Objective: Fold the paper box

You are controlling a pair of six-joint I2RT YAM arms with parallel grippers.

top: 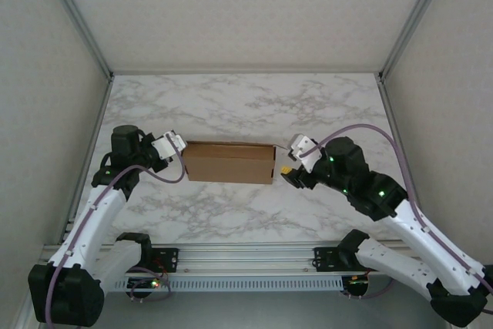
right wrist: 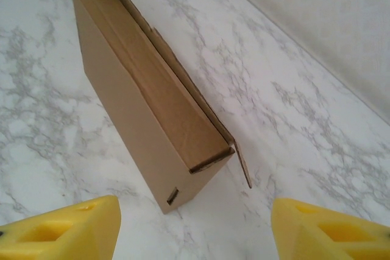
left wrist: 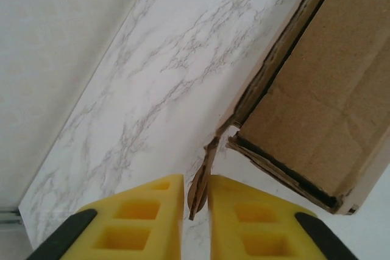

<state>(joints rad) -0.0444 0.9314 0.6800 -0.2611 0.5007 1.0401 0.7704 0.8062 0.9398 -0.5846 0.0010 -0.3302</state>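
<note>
Left gripper [left wrist: 195, 182], likely on paper box [left wrist: 317, 108]

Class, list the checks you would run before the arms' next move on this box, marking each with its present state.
1. Left gripper closed on the end flap: ok.
2. Right gripper open, clear of the paper box: ok.
3. Box resting on the table between both grippers: ok.
4. Long top flap tucked in: not ok, it stands loose.
5. Grip firm enough to pull: cannot tell.
</note>
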